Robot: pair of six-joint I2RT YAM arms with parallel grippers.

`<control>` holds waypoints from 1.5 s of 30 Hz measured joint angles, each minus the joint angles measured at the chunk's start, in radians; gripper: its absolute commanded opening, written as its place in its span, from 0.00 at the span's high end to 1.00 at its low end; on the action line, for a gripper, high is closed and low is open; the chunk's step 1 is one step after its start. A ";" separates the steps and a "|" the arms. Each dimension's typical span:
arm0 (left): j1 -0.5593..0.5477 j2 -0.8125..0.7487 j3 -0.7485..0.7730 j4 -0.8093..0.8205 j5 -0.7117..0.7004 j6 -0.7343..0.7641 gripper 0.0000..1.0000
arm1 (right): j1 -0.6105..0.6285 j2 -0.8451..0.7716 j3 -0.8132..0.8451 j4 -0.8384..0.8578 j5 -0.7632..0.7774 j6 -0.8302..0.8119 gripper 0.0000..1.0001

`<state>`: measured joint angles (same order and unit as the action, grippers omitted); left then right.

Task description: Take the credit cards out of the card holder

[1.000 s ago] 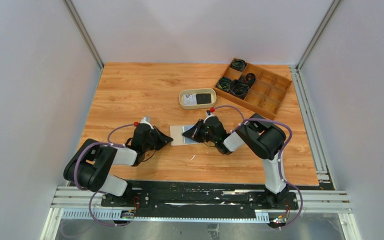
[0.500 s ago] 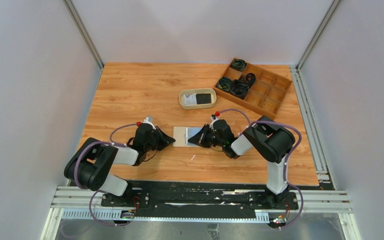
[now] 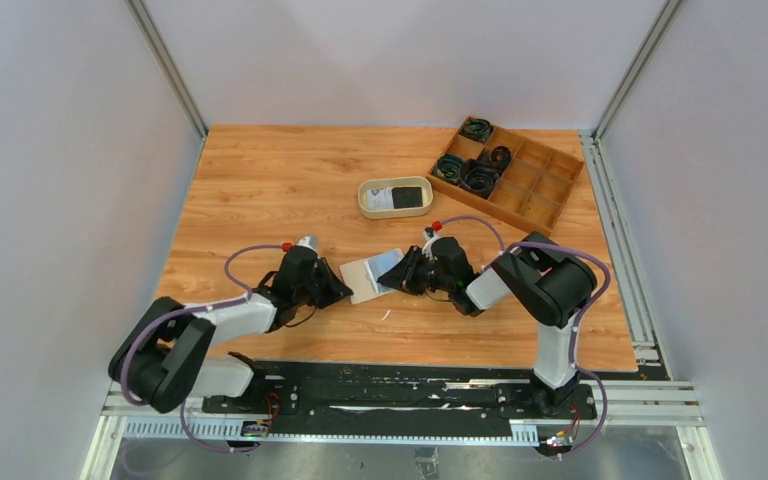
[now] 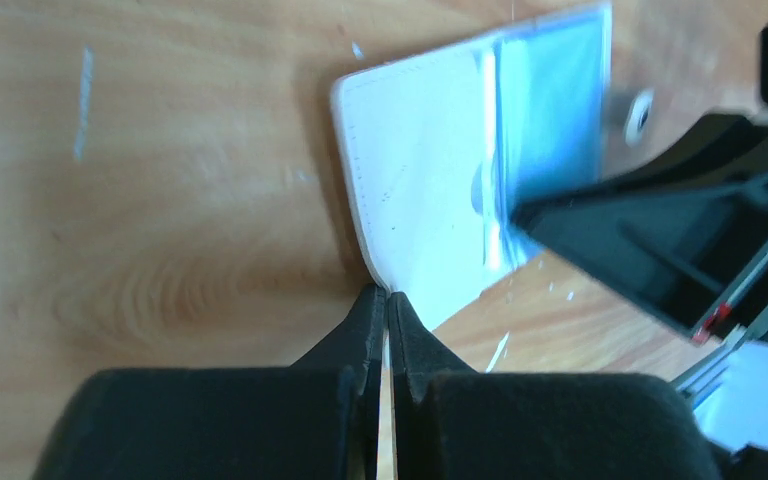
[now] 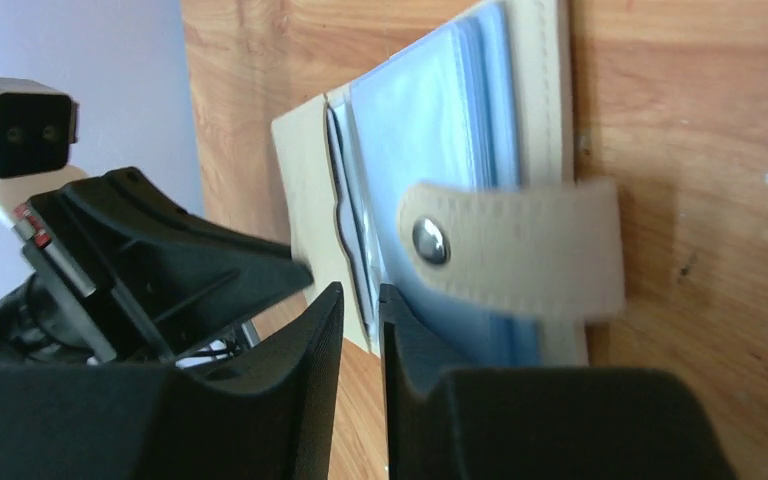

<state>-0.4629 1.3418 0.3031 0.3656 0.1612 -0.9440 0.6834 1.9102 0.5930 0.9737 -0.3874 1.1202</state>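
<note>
**Light, slick and easily dragged**

Left of centre in the top view, the left gripper (image 3: pixel 335 290) is shown with fingers pressed together, tips touching the left edge of the wallet (image 3: pixel 368 277). The wallet lies open at centre and is judged light and floppy, with slick clear sleeves. Just right of it, the right gripper (image 3: pixel 401 279) is held narrowly apart, with nothing clearly pinched. Cards (image 3: pixel 397 196), like those in the tray (image 3: pixel 364 198) above, are judged thin and stiff and best pinched by an exposed edge.

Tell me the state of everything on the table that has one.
card holder, open, snap undone.
left gripper, fingers shut at the holder's edge.
right gripper, fingers slightly apart over the holder.
oval tray, holding black and white cards.
wooden box, cable coils in some compartments.
</note>
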 measured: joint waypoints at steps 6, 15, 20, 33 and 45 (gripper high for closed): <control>-0.069 -0.164 0.163 -0.383 -0.083 0.100 1.00 | 0.000 -0.064 0.005 -0.078 -0.005 -0.054 0.70; -0.070 -0.222 0.370 -0.613 -0.110 0.185 1.00 | -0.001 -0.266 0.033 -0.211 -0.005 -0.132 0.67; -0.070 -0.219 0.500 -0.702 -0.116 0.234 1.00 | -0.001 -0.333 0.071 -0.211 -0.019 -0.142 0.59; -0.069 -0.153 0.834 -0.824 -0.061 0.310 1.00 | -0.038 -0.255 0.113 0.087 -0.094 -0.041 0.54; 0.005 -0.142 0.978 -0.923 0.014 0.340 1.00 | -0.152 -0.065 0.161 0.481 -0.121 0.187 0.53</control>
<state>-0.4580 1.2003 1.2816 -0.5575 0.1753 -0.6041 0.5316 1.8454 0.7544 1.4551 -0.5087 1.3071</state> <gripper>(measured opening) 0.020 0.470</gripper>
